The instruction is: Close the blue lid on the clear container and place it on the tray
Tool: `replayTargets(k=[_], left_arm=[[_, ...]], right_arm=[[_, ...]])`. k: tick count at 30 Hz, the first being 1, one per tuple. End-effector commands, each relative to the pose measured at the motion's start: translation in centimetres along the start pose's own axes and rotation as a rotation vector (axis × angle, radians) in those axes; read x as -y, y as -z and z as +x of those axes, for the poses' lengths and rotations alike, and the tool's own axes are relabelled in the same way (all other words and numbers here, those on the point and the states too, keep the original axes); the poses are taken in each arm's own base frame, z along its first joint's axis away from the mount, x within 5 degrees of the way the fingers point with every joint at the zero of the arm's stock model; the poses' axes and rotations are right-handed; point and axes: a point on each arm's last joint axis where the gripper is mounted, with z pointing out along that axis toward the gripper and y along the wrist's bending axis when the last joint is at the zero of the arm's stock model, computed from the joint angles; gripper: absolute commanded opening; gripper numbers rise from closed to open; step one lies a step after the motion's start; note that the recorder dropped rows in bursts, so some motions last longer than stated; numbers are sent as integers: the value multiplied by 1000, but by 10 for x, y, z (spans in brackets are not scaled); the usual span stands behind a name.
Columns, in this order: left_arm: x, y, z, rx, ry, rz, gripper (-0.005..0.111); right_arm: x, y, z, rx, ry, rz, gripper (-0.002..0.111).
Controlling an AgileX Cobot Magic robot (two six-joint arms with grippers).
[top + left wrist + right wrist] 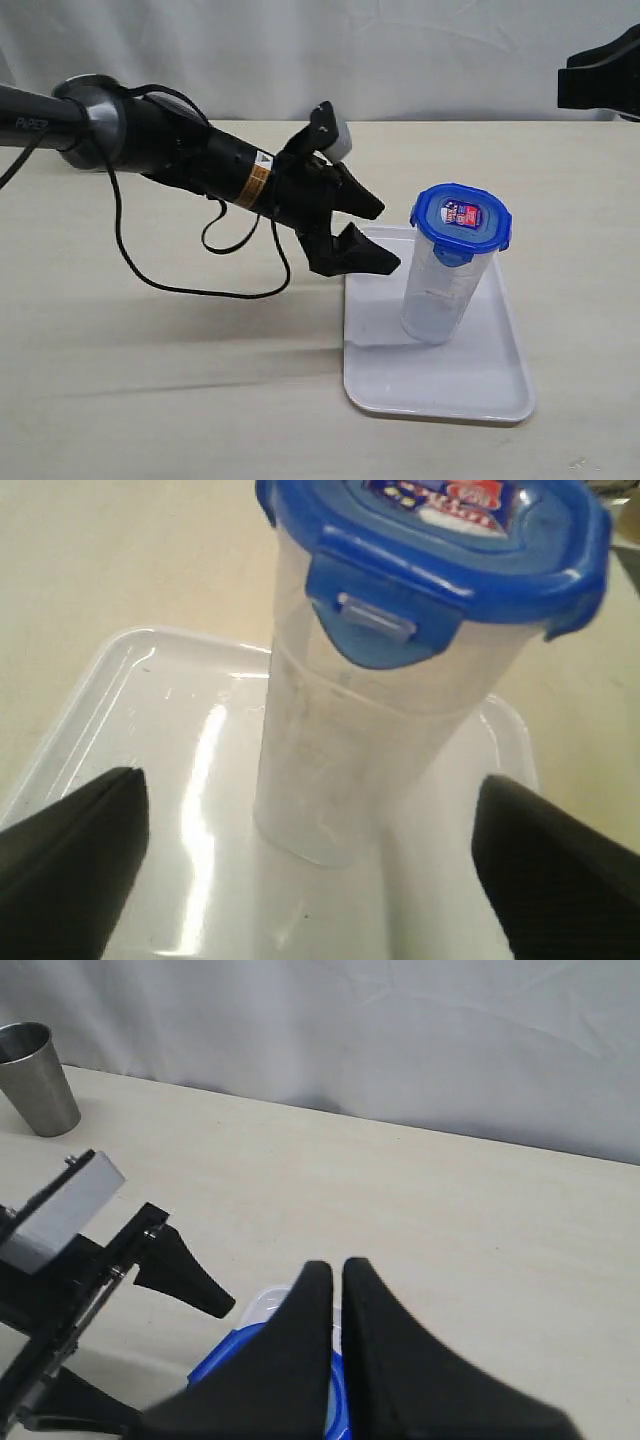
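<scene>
The clear container [437, 295] stands upright on the white tray [480, 385], with the blue lid [461, 218] seated on its top and a tab folded down its side. My left gripper [388, 237] is open just left of the container, one finger above the other, touching nothing. In the left wrist view the container [340, 750] rises between the wide-apart fingers of the gripper [310, 783], lid [440, 550] at its top. My right gripper [337, 1265] is shut and empty, held high, off to the right of the lid [215, 1365], which its fingers mostly hide.
A steel cup [38, 1078] stands far off on the beige table near the white backdrop. A black part of the right arm [600, 75] shows at the exterior view's upper right edge. A black cable [160, 270] hangs below the left arm.
</scene>
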Motion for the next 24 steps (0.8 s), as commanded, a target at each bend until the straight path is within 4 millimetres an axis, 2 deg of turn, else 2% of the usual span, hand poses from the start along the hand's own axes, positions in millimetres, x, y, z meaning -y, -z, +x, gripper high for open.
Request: replayTargets(k=[1,3,4,7,8,12,16,20,24], left_arm=[[-14,30,5,52,154,10,80],[-24,49,8,69,238,-29,57],[-27,62,6,89,262,-33,39],[-27,103,-10,156,228,-37,0],[-27,123,-18,178,227,-75,0],[-27,174,-36,229,284,-217,0],[-22,221,-49,284,352,-380,0],[-8,252,-47,304,437,-655,0],[20,274,-35,291,488,-987,0]], right_arm=[[1,1,1,-2,2,3,4],[1,1,1,0,2,4,4],[1,1,1,4,2,4,4],[1,1,0,10,8,4,4],[1,1,0,10,8,4,4],[-1,6,-1,28,10,-13,4],[-4,28,-7,113,16,-31,4],[-4,57,-7,249,13,-27,4],[-3,87,9,425,3,-16,4]])
